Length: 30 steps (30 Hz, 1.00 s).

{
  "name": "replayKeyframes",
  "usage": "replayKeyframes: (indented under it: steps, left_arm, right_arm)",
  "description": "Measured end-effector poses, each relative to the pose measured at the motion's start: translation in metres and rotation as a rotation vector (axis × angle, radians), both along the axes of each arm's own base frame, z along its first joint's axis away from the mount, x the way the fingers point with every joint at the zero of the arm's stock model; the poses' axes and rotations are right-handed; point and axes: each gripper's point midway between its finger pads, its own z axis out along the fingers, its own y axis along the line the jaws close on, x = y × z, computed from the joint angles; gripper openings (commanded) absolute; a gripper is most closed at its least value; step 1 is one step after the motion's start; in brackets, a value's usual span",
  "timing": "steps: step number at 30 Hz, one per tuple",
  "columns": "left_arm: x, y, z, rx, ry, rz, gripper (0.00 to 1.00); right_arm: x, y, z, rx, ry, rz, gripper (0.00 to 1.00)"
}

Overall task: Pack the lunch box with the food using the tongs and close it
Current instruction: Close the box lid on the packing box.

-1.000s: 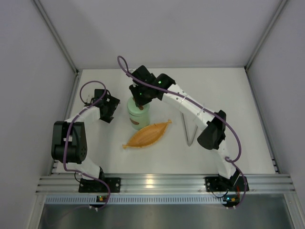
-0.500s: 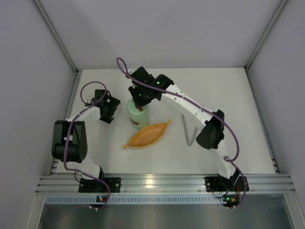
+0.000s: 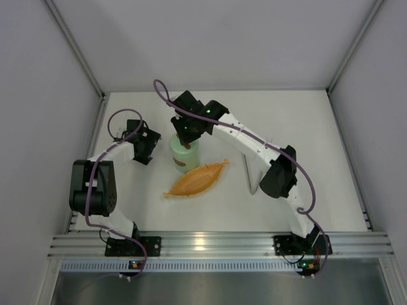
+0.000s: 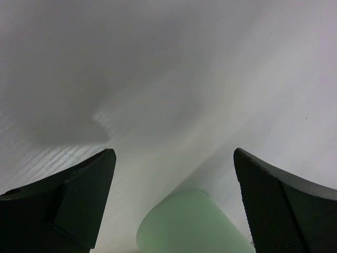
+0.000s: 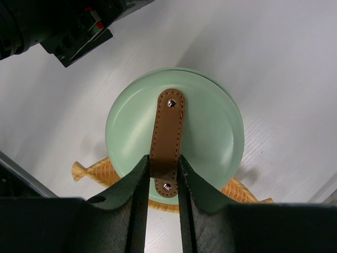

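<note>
The left gripper (image 3: 147, 145) is hovering at the left of the table (image 3: 318, 127) with its fingers spread wide, gripping nothing. In its own wrist view the mint-green wall of the lunch box (image 4: 189, 224) is showing low between them, near but not touching.

At centre, the lunch box (image 3: 184, 155) is standing upright, and the round lid (image 5: 210, 121) is sitting over its mouth; whether it is pressed fully home cannot be told. The right gripper (image 5: 162, 182) is reaching down from above, pinching the near end of the brown handle (image 5: 167, 126) between narrowed fingers.

Just in front of the tub the orange leaf-shaped tray (image 3: 197, 179) is lying flat, and to its right the tongs (image 3: 253, 175) are resting on the table, partly under the right arm. The food is not showing in any view.

The lid is looking like light, rigid, smooth plastic, likely slippery at the rim, so the strap is probably the surest hold, best taken near its middle between the two rivets. The tub is probably light enough to skid or tip under a sideways push.
</note>
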Motion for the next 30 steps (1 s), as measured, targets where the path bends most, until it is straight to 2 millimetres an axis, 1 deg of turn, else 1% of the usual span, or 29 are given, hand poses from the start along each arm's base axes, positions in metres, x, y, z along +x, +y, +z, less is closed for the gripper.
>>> replayKeyframes:
  steps: [4, 8, 13, 18, 24, 30]
  left_arm:
    - [0.0, 0.0, 0.0, 0.0, 0.0, 0.0, 0.98]
    - [0.0, 0.0, 0.0, 0.0, 0.0, -0.001, 0.98]
    - [0.0, -0.001, -0.001, -0.003, 0.001, -0.002, 0.98]
    - [0.0, -0.001, -0.007, -0.002, 0.015, -0.002, 0.98]
    - [-0.001, -0.001, -0.008, -0.002, 0.017, -0.002, 0.98]
    - [-0.001, -0.001, -0.009, -0.002, 0.018, -0.002, 0.98]
  right_arm:
    - [0.001, 0.001, 0.0, 0.002, -0.002, 0.0, 0.31]
    - [0.002, 0.001, 0.0, 0.001, -0.008, 0.004, 0.35]
    - [0.005, -0.001, -0.001, -0.013, -0.024, -0.001, 0.36]
    - [0.008, -0.003, -0.001, -0.027, -0.041, -0.005, 0.37]
    - [0.014, -0.008, -0.003, -0.063, -0.078, -0.019, 0.37]
    - [0.016, -0.008, -0.003, -0.086, -0.11, -0.02, 0.39]
